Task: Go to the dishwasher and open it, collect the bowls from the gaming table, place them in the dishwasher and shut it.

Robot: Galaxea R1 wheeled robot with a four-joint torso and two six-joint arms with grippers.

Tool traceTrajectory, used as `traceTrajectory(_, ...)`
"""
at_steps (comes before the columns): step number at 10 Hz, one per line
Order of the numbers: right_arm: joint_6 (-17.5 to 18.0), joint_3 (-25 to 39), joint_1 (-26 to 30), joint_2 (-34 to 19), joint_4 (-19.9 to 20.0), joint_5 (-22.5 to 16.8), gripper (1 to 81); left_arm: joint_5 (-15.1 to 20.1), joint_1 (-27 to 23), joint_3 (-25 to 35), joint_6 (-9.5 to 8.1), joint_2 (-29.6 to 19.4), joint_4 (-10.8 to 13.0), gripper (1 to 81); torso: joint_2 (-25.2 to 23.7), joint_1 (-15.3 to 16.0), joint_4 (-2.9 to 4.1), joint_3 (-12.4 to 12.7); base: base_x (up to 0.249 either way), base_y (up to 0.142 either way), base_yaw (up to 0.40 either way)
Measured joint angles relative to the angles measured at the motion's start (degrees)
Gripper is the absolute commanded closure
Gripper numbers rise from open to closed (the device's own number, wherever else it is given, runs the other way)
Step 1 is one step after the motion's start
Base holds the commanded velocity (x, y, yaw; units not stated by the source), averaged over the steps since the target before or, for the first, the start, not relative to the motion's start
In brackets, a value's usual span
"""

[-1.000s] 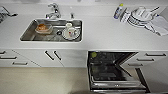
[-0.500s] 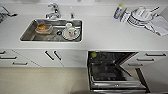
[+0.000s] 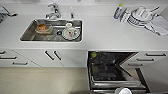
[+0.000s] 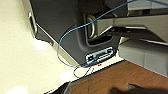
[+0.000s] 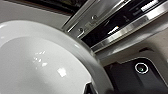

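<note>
Bowl newly in view | dishwasher (image 3: 112, 68) open | white bowl (image 5: 37, 62) near door

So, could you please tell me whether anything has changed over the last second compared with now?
A white bowl has come into view. The dishwasher stands open as before, its door down, and the white bowl is now at the head view's lower edge, in front of the door. The dishes in the sink and the rack of plates are as they were.

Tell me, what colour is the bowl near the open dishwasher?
White. The bowl is glossy plain white, best seen in the right wrist view, close to the open dishwasher.
</note>
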Motion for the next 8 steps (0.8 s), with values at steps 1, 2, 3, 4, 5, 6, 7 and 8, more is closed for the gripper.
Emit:
traceTrajectory(1,0.59,-0.5,1.46,1.72,-0.04,-1.6,81.1,-4.08,1.37,-5.69,0.0,1.73,-0.07,1.0,0.0,0.0,0.0,0.0,0.0,0.0,0.0)
traceTrajectory(2,1.13,-1.19,2.86,3.12,-0.13,-2.82,81.1,-7.92,2.56,-11.08,0.0,3.85,-0.35,1.0,0.0,0.0,0.0,0.0,0.0,0.0,0.0)
traceTrajectory(3,1.6,-1.74,4.35,3.8,-0.15,-4.22,81.1,-10.64,3.39,-15.7,-0.02,5.89,-0.72,1.0,0.0,0.0,0.0,0.0,0.0,0.0,0.0)
traceTrajectory(4,1.96,-2.29,6.36,4.45,-0.13,-5.75,81.1,-13.57,4.27,-21.64,-0.04,8.31,-1.35,1.0,0.0,0.0,0.0,0.0,0.0,0.0,0.0)
traceTrajectory(5,2.07,-2.45,8.27,5.17,-0.09,-7.52,81.1,-15.62,4.82,-27.2,-0.09,10.64,-1.93,1.0,0.0,0.0,0.0,0.0,0.0,0.0,0.0)
traceTrajectory(6,2.1,-2.51,10.14,6.01,0.0,-8.62,81.1,-17.4,5.45,-31.55,-0.24,12.81,-2.43,1.0,0.0,0.0,0.0,0.0,0.0,0.0,0.0)
traceTrajectory(7,2.18,-2.54,12.02,6.57,0.24,-9.9,81.1,-19.03,6.36,-34.83,-0.28,15.35,-2.97,1.0,0.0,0.0,0.0,0.0,0.0,0.0,0.0)
traceTrajectory(8,2.26,-2.76,13.98,7.12,0.46,-11.47,81.1,-20.57,7.79,-37.45,-0.3,18.46,-3.3,1.0,0.0,0.0,0.0,0.0,0.0,0.0,0.0)
